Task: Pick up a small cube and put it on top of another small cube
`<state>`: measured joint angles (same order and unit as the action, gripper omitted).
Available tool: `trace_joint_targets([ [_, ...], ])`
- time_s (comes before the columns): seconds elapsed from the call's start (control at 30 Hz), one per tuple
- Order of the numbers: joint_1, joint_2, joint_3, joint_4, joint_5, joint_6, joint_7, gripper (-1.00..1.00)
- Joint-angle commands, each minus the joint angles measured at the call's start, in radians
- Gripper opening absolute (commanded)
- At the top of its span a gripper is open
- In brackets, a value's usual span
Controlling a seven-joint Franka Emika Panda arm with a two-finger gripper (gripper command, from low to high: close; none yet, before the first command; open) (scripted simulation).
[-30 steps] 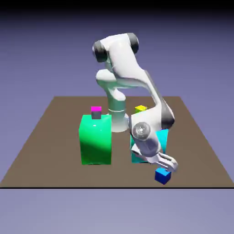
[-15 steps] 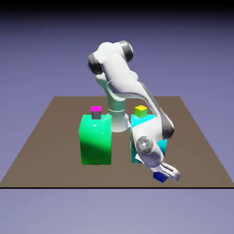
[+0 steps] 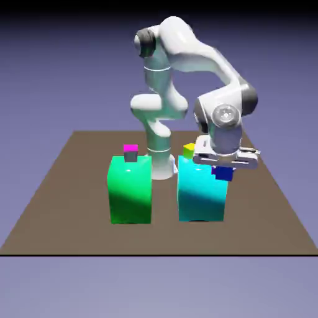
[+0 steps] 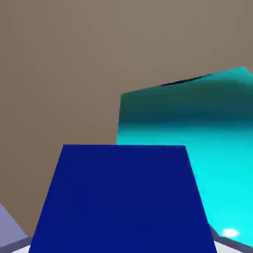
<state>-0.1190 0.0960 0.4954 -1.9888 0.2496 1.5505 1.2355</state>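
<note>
Two-finger white pincer [image 3: 225, 163]: closed on the small plain blue cube, raised over the bench, at the exterior view's right.
Small plain blue cube [image 3: 223, 174]: gripped, held off the brown rectangular bench [image 3: 81, 239]; showing just below the pincer, overlapping the upper right part of the cyan block in the exterior view; large at the bottom middle of the hand view, dark blue, hiding the fingertips.
Big glossy cyan block [image 3: 202, 192]: standing upright on the bench, right of the green block; seen beyond the blue cube, on the right side of the hand view, with a bright glint low down.
Small yellow cube [image 3: 189, 150]: resting on top of the cyan block, left of the pincer, partly covered by it.
Big glossy green block [image 3: 130, 192]: standing upright on the bench, left of the cyan block and apart from it.
Small magenta-topped cube with grey side [image 3: 130, 153]: resting on top of the green block.
White jointed arm [image 3: 186, 46]: rising from the far side of the bench, bent over toward the near right.
</note>
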Motion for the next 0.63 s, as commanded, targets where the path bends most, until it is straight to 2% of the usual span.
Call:
trace_joint_targets([
  [0.0, -0.002, -0.036, 0.004, -0.004, -0.004, -0.040, -0.023, -1.00],
  [0.07, 0.006, -0.108, 0.011, -0.013, -0.008, -0.119, -0.068, -1.00],
  [0.13, 0.006, -0.111, 0.011, -0.013, -0.008, -0.121, -0.069, -1.00],
  [0.33, 0.019, -0.136, 0.025, -0.201, 0.014, 0.043, -0.094, -1.00],
  [0.37, 0.019, -0.136, 0.025, -0.201, 0.014, 0.043, -0.094, 1.00],
  [0.6, 0.006, -0.111, 0.011, -0.013, -0.008, -0.121, -0.069, 1.00],
])
